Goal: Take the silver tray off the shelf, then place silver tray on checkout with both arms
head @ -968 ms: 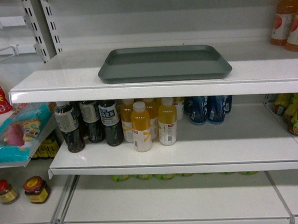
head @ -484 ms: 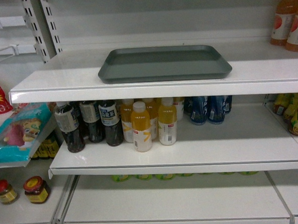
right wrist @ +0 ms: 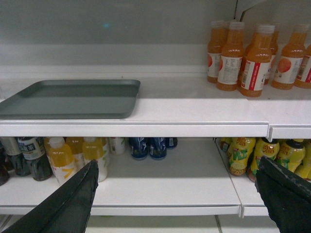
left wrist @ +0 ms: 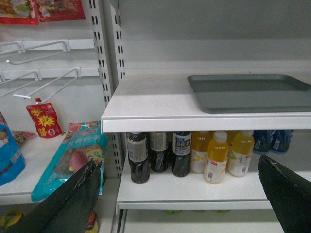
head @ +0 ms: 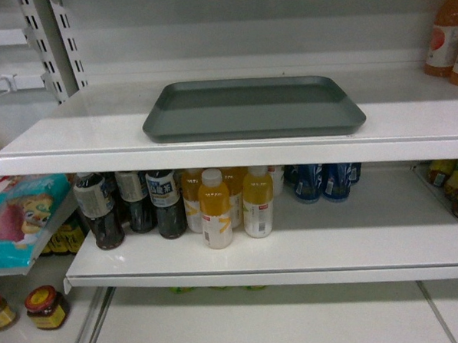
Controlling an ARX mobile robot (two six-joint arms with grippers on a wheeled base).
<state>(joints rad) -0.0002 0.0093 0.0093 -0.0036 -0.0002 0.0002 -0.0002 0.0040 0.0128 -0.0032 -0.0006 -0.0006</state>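
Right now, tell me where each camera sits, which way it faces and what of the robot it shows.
Head: on the robot, facing the shelf slightly downward; silver tray central; no arm visible.
Left wrist: low and left, looking forward between the open left gripper fingers at the tray's left end.
Right wrist: low and right, between the open right gripper fingers; orange bottles beyond.
All three share the tray.

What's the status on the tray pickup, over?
Both pincers open, empty, below shelf level. Silver tray flat on shelf, untouched. Nothing on or against the tray; orange bottles stand well right.
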